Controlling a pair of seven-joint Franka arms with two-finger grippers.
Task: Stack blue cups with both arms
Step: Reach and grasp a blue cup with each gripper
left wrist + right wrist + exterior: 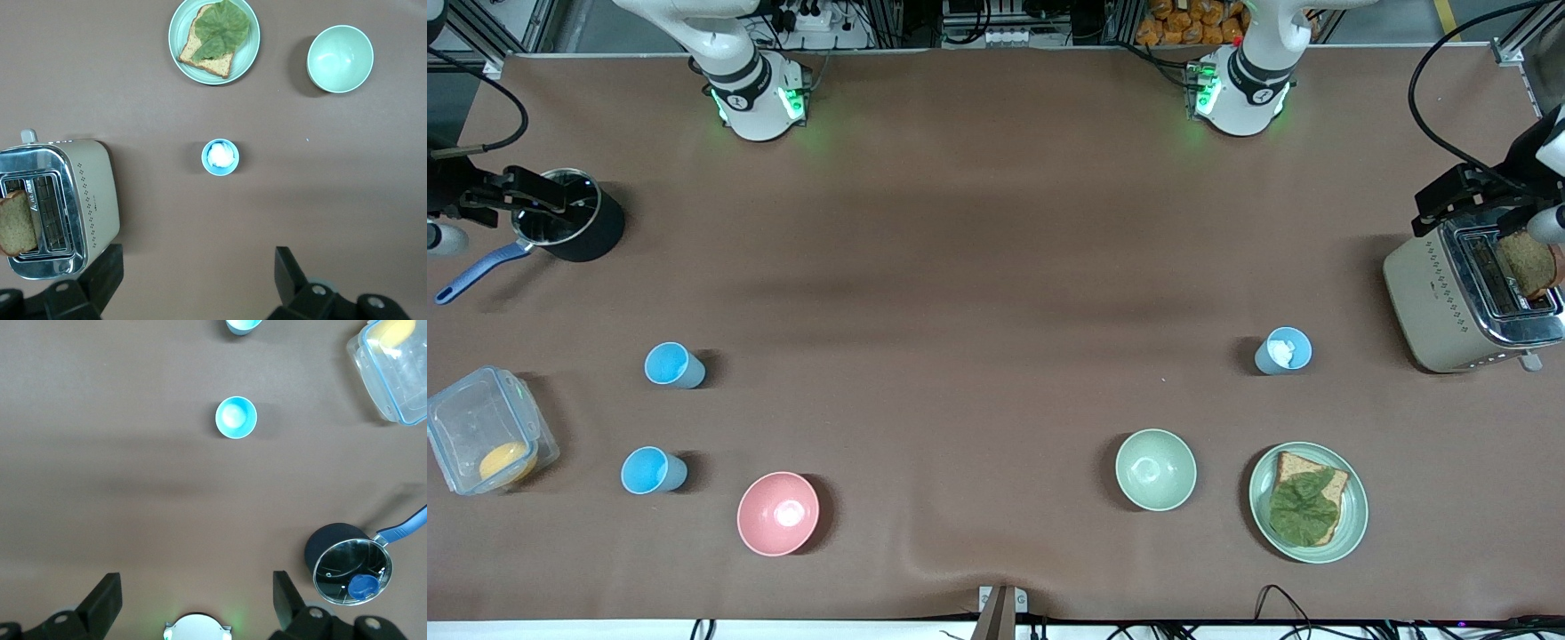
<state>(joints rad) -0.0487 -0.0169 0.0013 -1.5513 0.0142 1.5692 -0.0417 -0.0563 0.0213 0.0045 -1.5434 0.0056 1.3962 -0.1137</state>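
Three blue cups stand upright on a brown bench (978,293). The left end effector (193,280) hangs high with its fingers spread wide and empty; directly under it stands one blue cup (220,157) with something white inside, and beside it a toaster (60,207) holds a bread slice. The right end effector (193,603) also hangs high, fingers spread and empty, over a second blue cup (236,417). The third blue cup (653,470) stands nearer the front camera than that one, beside a pink bowl (777,513).
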